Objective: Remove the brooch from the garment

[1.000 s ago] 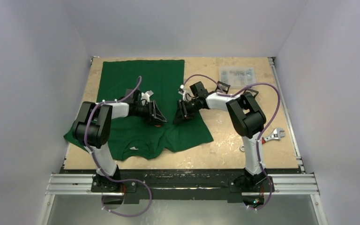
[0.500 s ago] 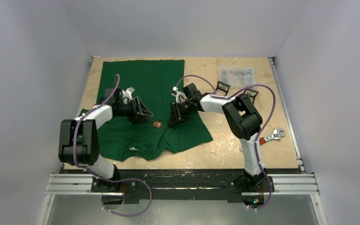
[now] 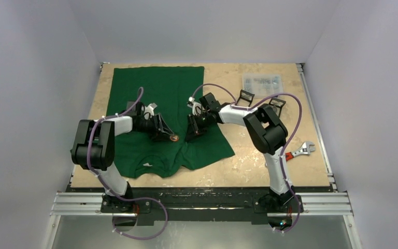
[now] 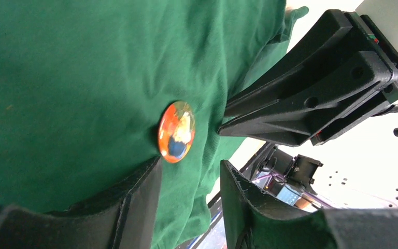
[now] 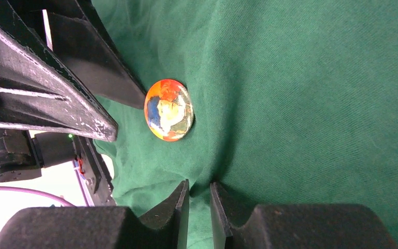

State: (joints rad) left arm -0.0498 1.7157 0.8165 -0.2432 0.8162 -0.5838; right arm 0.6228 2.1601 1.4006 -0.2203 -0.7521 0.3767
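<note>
From above, the garment point(image 3: 155, 88) lies flat on the table point(image 3: 249, 161), and the brooch point(image 3: 174, 138) sits on its chest, between the left gripper point(image 3: 170, 135) and the right gripper point(image 3: 190, 137), which face each other closely across it. The left wrist view shows the left gripper's fingers point(image 4: 140, 192) spread, with the brooch point(image 4: 176, 131) just ahead of one tip and not yet between them (nothing is gripped). In the right wrist view the right gripper's fingers point(image 5: 179, 207) are drawn nearly together on a ridge of green cloth just beside the brooch point(image 5: 169, 110), apparently anchoring the fabric. The step in hand looks like the approach to grasp: next, the left fingers must straddle the brooch's rim and close, then pull away while the cloth is held
</note>
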